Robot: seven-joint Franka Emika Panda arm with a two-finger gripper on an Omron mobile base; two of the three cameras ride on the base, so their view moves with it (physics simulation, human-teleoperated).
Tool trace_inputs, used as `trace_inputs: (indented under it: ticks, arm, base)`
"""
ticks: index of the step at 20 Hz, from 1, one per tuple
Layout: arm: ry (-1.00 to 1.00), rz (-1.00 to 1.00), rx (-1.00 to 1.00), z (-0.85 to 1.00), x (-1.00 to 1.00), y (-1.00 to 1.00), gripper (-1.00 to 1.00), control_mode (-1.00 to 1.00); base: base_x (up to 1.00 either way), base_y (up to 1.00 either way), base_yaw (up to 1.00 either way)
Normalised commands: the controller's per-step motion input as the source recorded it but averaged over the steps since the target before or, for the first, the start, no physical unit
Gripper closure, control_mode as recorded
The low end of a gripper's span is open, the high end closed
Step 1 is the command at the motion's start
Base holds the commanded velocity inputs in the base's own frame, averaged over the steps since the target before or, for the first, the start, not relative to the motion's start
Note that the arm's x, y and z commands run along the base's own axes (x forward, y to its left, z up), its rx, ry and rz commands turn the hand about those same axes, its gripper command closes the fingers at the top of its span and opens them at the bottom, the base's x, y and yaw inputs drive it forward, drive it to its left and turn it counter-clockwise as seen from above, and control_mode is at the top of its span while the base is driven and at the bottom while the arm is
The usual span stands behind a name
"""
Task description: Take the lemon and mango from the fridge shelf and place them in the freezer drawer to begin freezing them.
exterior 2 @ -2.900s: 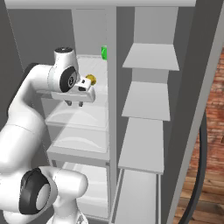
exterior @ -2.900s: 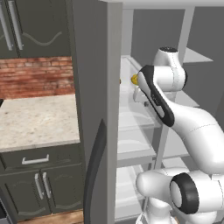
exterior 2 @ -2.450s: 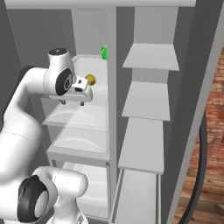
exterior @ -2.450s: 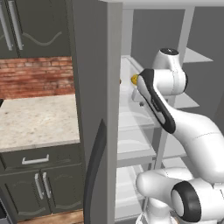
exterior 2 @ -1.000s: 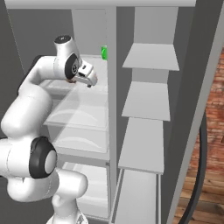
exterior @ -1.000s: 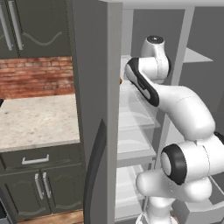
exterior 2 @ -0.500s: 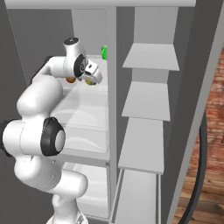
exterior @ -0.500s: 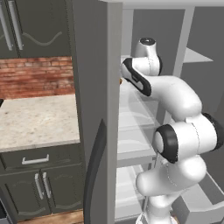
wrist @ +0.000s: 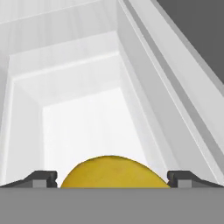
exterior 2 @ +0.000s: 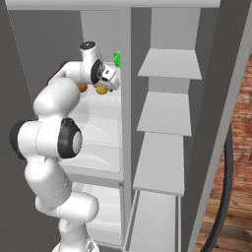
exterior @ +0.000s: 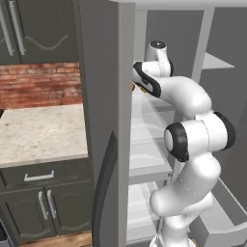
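The end effector (exterior 2: 104, 87) is high inside the open fridge, its fingers open around the lemon (wrist: 114, 172), which sits between the two dark fingertips (wrist: 41, 178) in the hand view. The mango (exterior 2: 82, 87) lies just left of it on the white fridge shelf (exterior 2: 106, 103). Low on the right of the left base view, the freezer drawer (exterior: 223, 221) stands pulled out.

The lemon (wrist: 113, 172) sits between the hand's (wrist: 113, 179) fingertips, with the mango (exterior 2: 82, 87) just behind, above the fridge shelf (exterior 2: 101, 104).
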Motion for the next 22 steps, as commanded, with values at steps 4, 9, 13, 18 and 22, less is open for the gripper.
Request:
trace_inputs:
  ticks: [4,9,13,18,22]
  arm:
    - [0.00,0.00,0.00,-0.26,0.24,0.00,1.00,-1.00]
    - [0.00,0.00,0.00,-0.06,0.00,-0.02,1.00,-1.00]
    - [0.00,0.00,0.00,0.00,-0.07,0.00,1.00,-1.00]
    - [-0.08,0.02,0.00,0.00,-0.58,0.00,1.00,-1.00]
    - [-0.24,0.09,0.00,0.00,-1.00,0.03,1.00,-1.00]
  base:
    - [0.00,0.00,0.00]
    - [0.00,0.00,0.00]
    - [0.00,0.00,0.00]
    - [0.00,0.00,0.00]
    - [0.00,0.00,0.00]
